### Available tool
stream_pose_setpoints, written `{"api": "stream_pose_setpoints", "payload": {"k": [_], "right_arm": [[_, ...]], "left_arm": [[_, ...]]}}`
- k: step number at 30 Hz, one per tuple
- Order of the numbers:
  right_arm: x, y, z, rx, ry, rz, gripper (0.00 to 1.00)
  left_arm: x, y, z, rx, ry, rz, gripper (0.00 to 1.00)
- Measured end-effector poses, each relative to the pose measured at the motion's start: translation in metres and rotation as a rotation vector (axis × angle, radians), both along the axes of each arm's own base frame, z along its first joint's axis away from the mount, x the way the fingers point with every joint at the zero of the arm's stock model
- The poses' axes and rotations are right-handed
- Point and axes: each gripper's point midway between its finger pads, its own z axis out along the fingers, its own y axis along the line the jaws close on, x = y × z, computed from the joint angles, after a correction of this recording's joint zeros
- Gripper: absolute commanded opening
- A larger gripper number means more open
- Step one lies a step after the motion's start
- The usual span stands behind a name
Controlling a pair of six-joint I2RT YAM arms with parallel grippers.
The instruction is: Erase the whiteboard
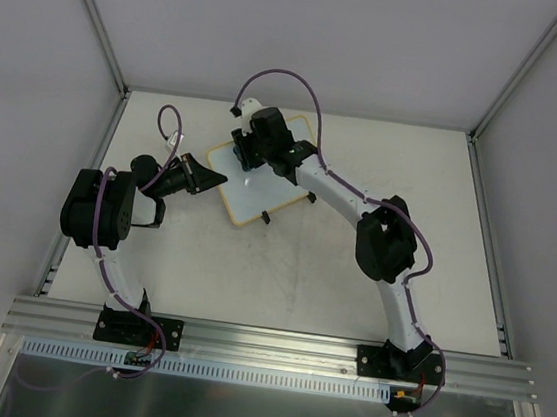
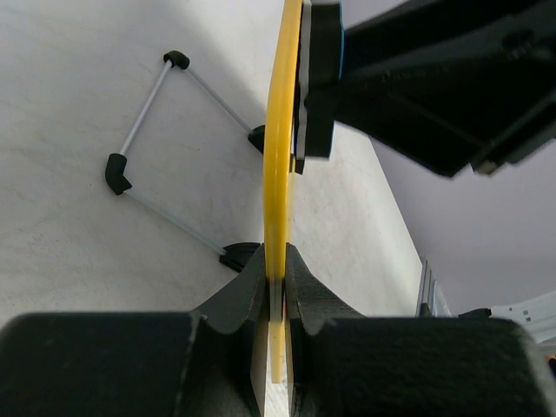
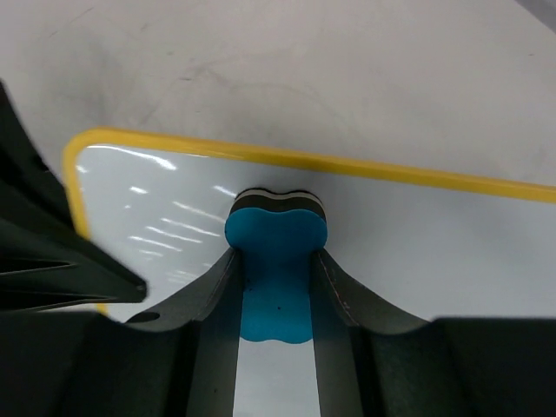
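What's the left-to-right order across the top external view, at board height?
left arm elbow → left gripper → whiteboard → right arm elbow

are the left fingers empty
No, the left fingers are shut on the yellow edge of the whiteboard.

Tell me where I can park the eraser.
Bare table right of the right arm, and between both arms, nearer than the whiteboard. Crowded at the whiteboard: left gripper clamps its edge, right gripper holds the eraser.
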Motion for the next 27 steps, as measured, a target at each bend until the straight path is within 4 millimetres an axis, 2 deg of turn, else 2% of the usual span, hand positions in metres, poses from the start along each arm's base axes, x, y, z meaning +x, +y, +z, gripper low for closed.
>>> {"api": "stream_pose_setpoints", "payload": {"k": [5,9,11,20,23,27], "right_arm": [[-0.032,0.033,-0.002,-0.003,0.014,0.082,0.00],[-0.050,0.046,-0.007,-0.016,0.023,0.119,0.00],[-0.053,0.049,-0.008,-0.027,0.019,0.125,0.00],[-0.048,0.047,-0.006,-0.048,0.019,0.109,0.00],[-0.038,0.046,-0.001,-0.035,0.021,0.096,0.00],[-0.016,0.031,0.004,-0.008,0.025,0.056,0.00]], "left_arm": [[0.000,0.000,0.000,0.000,0.000,0.000,0.00],[0.000,0.000,0.000,0.000,0.000,0.000,0.00],[0.000,0.000,0.000,0.000,0.002,0.000,0.00],[0.000,0.000,0.000,0.000,0.003,0.005,0.00],[0.000,0.000,0.000,0.000,0.003,0.005,0.00],[0.000,0.000,0.000,0.000,0.001,0.005,0.00]]}}
